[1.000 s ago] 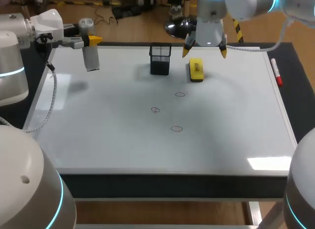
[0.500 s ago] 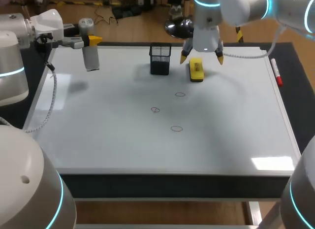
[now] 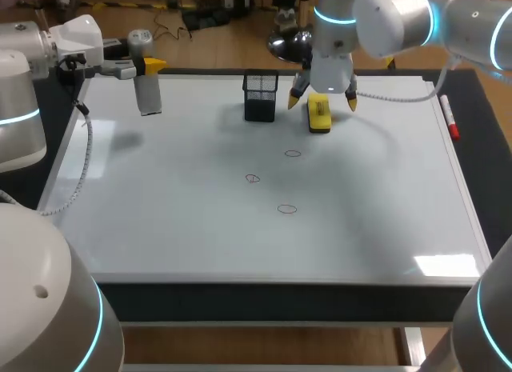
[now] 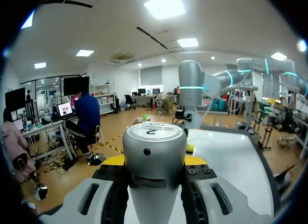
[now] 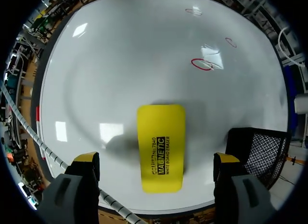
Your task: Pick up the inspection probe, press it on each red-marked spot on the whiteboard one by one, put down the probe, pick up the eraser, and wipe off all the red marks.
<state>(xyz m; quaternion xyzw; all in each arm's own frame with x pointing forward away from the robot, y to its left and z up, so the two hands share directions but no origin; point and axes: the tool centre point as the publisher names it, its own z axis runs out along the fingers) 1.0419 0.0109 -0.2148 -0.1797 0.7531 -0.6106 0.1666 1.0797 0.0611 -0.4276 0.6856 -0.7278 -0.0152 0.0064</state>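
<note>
Right hand [image 3: 322,103] open above eraser [image 3: 318,116]; left hand [image 3: 146,68] clamped around probe [image 3: 148,97]

Our head camera overlooks the whole whiteboard [image 3: 200,244] from behind; our right wrist stares down, close on the eraser [image 5: 161,147] both share; our left looks level.

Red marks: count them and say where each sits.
3. Far mark is nearest the eraser, middle mark toward my left, near mark closest to the whiteboard's front edge. None looks hidden.

three red marks [image 3: 253,178]; one eraser [image 3: 318,114], probe [image 3: 148,96], basket [image 3: 260,98] and, seemingly, marker [image 3: 450,116]
</note>
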